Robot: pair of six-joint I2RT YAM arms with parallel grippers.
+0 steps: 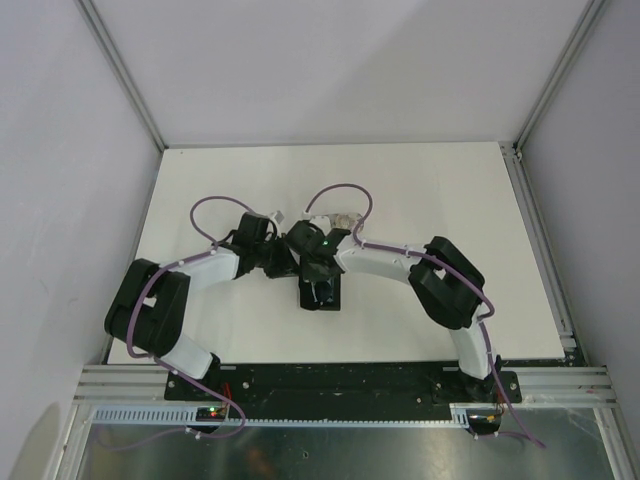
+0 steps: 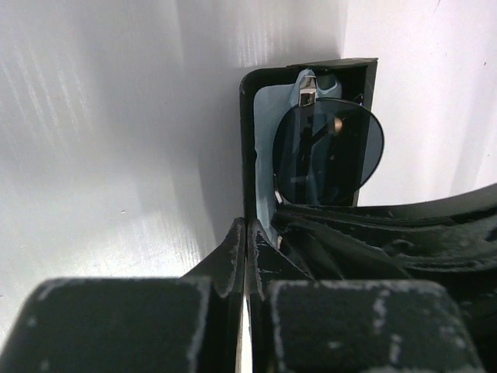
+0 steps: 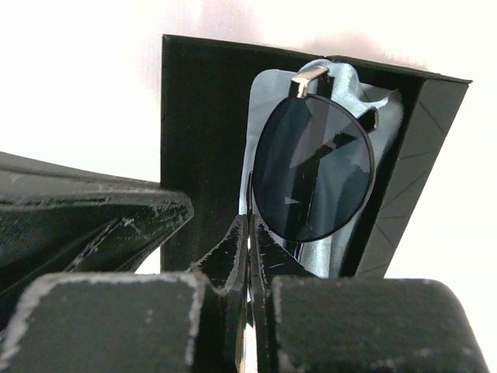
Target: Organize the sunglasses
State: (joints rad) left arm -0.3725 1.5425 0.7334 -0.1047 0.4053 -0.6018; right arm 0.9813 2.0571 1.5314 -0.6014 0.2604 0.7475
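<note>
Standing between plain white walls (image 1: 350, 60), a white desk (image 1: 450, 200) holds an open black case (image 3: 202, 116). The left end effector (image 2: 246, 241), pressed together, pinches the case's wall. The right end effector (image 3: 248, 233), likewise closed, nips the wire-framed sunglasses (image 3: 311, 167), whose round dark lenses lie in the case on pale blue cloth (image 3: 268, 101).

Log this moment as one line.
left claw shut on black case | right claw shut on wire-frame sunglasses | sunglasses inside case, over blue cloth

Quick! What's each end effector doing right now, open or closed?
Left end effector: closed, pinching the wall of the black case.
Right end effector: closed on the wire-frame sunglasses.
</note>
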